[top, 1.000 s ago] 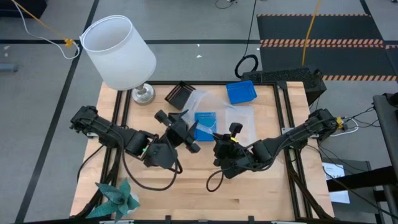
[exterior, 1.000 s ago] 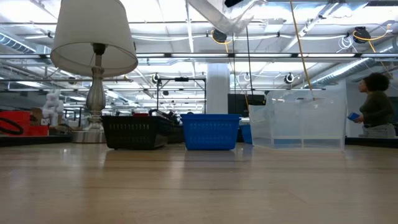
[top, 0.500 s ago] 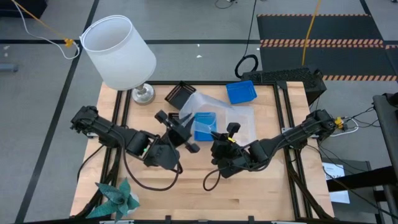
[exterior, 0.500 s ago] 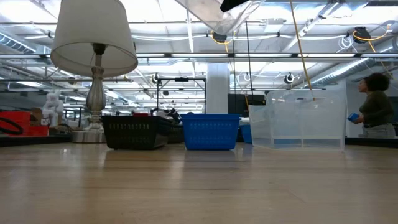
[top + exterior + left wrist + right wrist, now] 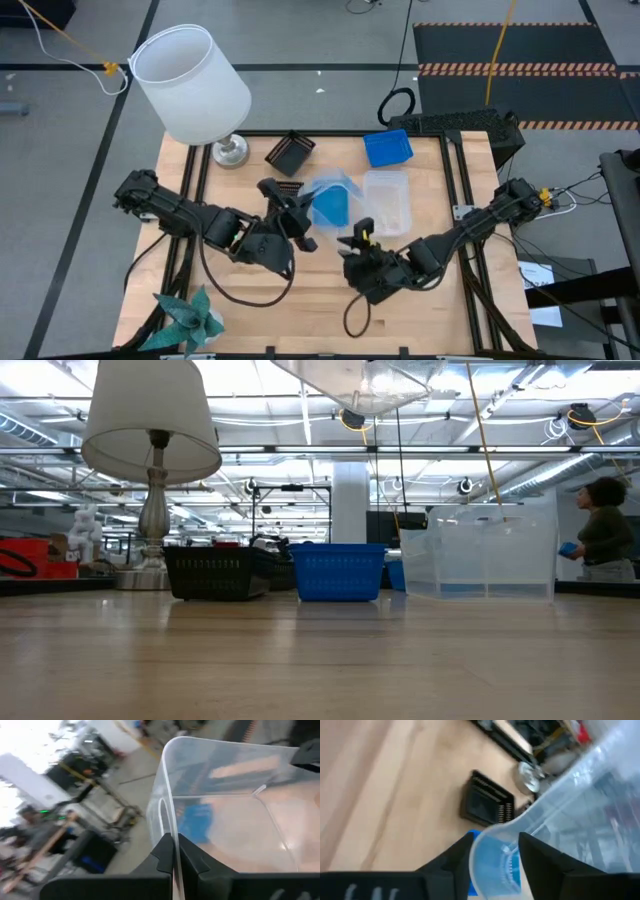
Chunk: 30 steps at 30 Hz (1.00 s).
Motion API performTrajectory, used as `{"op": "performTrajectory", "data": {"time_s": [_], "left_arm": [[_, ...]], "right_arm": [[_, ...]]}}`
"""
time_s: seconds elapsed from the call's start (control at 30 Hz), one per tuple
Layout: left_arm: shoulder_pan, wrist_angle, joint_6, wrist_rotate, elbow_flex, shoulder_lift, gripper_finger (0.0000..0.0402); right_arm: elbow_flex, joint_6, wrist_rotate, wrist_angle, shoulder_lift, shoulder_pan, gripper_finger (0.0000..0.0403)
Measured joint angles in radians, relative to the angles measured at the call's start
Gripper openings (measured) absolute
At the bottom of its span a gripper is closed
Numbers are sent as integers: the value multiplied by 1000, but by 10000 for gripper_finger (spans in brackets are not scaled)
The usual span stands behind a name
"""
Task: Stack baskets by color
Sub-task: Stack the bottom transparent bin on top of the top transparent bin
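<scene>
While you look: L gripper (image 5: pixel 173 851) pinches clear basket (image 5: pixel 235 810) rim, lifted over bench (image 5: pixel 300 300).
R gripper (image 5: pixel 495 845) straddles that rim, fingers apart.

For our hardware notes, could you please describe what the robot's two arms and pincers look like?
Both arms are dark, jointed and slim, with black cables looping beneath them. The left pincer has two black fingers with angular tips. The right pincer is likewise black, with a small yellow marking near its wrist.
</scene>
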Motion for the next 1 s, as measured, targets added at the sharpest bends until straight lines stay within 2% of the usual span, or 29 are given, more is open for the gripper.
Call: {"op": "performTrajectory", "data": {"time_s": [0.2,0.37,0.43,0.6,0.77,1.0], "left_arm": [[62,-24,-18,181,0,0,3],[121,-134,-113,296,0,0,3],[134,-181,-143,315,0,0,3],[163,-203,-195,341,-1,0,4],[168,-204,-211,405,-1,-1,4],[169,-204,-212,407,-1,-1,5]], "right_arm": [[0,-72,-4,27,0,43,186],[0,-125,0,29,0,90,201],[0,-127,-6,28,0,110,203],[0,-123,-143,45,0,123,196],[0,-86,-155,21,-2,115,183],[0,-2,-158,-155,-2,91,156]]}}
